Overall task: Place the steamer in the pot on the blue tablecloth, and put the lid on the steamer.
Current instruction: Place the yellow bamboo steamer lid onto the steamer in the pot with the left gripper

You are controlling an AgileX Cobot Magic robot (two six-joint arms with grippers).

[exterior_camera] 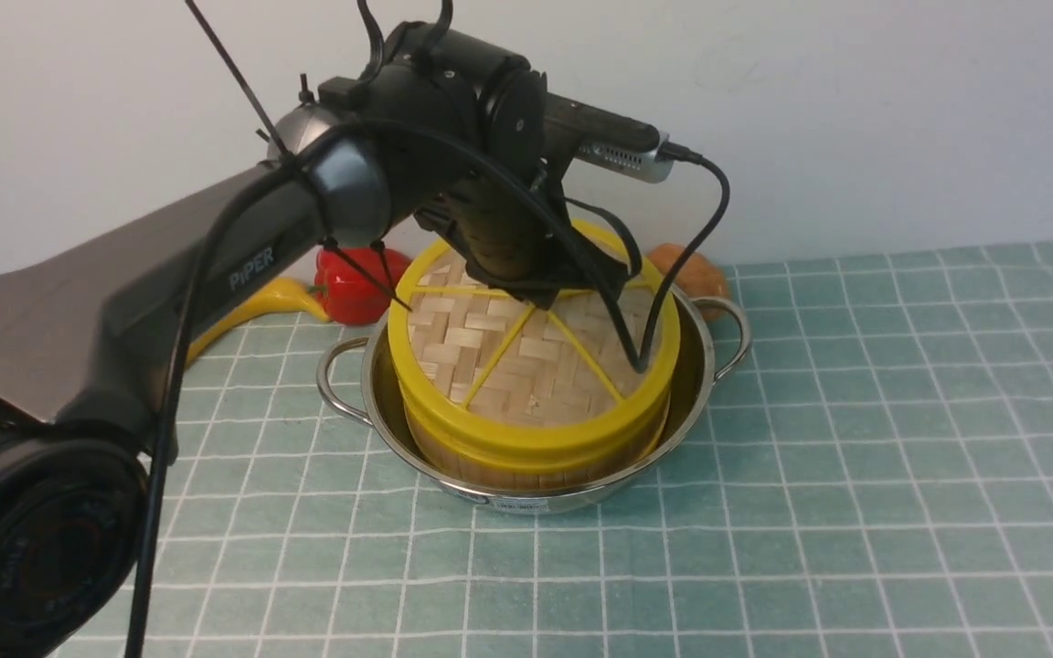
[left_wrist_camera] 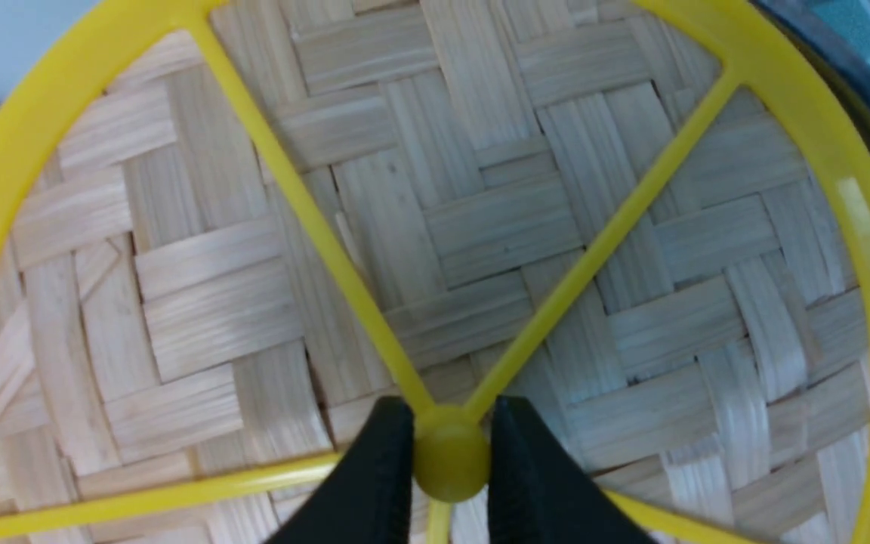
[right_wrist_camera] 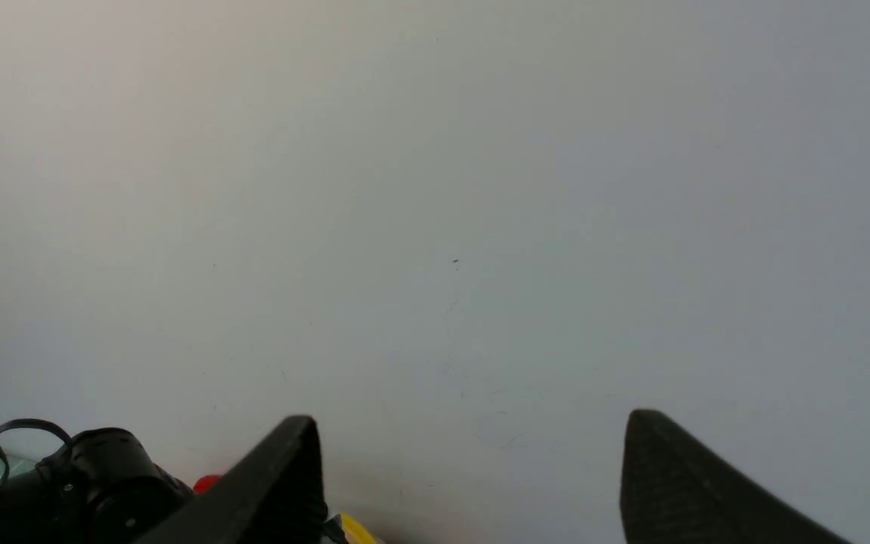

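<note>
The woven lid (exterior_camera: 526, 366) with its yellow rim and spokes sits on top of the steamer (exterior_camera: 536, 473), of which only the yellow rim and the bamboo side wall show. The steamer stands inside the shiny pot (exterior_camera: 714, 352) on the blue tablecloth (exterior_camera: 856, 457). My left gripper (exterior_camera: 540, 294) reaches down onto the lid's middle. In the left wrist view the left gripper (left_wrist_camera: 450, 442) is shut on the lid's yellow knob (left_wrist_camera: 450, 457), one black finger (left_wrist_camera: 382, 476) on each side. My right gripper (right_wrist_camera: 473, 423) points at the blank wall, open and empty.
Behind the pot, by the wall, lie a red pepper (exterior_camera: 353, 283), a yellow curved item (exterior_camera: 261, 306) and a brownish round item (exterior_camera: 693, 270). A black cable (exterior_camera: 673, 292) hangs from the left wrist onto the lid. The cloth stretches right and forward of the pot.
</note>
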